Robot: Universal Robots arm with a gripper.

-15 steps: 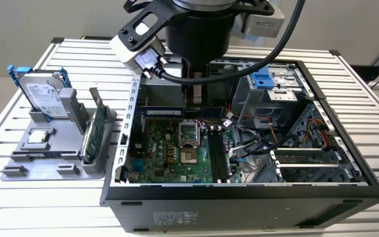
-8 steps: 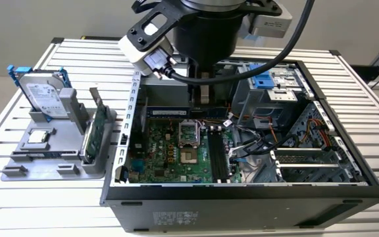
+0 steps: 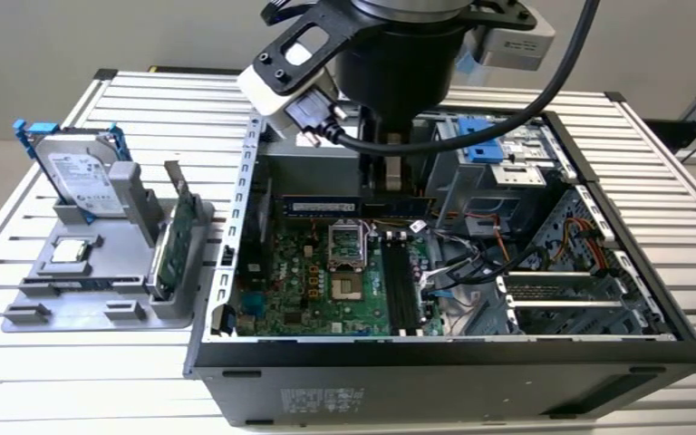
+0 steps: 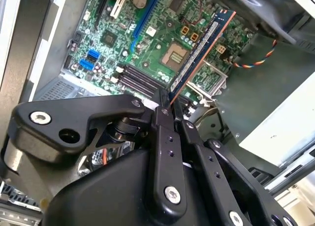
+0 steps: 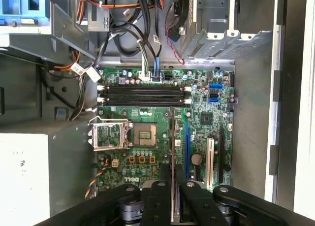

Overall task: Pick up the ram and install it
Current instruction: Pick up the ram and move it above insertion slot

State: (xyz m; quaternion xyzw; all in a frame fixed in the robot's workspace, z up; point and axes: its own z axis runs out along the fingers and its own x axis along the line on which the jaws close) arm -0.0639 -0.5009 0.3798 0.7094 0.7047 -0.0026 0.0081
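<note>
The ram [image 3: 351,206], a long dark stick, hangs level over the far part of the motherboard inside the open computer case [image 3: 445,367]. My gripper [image 3: 394,188] is shut on it from above. In the second wrist view the ram [image 4: 202,51] sticks out from between the fingertips of the gripper [image 4: 169,106], above the board. Seen edge-on, the ram [image 5: 172,154] is a thin line rising from the gripper [image 5: 172,186]. The black memory slots [image 5: 142,95] [image 3: 399,283] [image 4: 139,80] lie bare, and the ram is held above them, apart.
Left of the case a grey holder tray [image 3: 52,304] carries a silver hard drive with blue rails [image 3: 82,177], a green expansion card [image 3: 177,243] and a processor chip [image 3: 70,251]. Cable bundles [image 3: 469,263] and the drive cage [image 3: 506,149] crowd the case's right side. The processor socket [image 5: 142,136] sits beside the slots.
</note>
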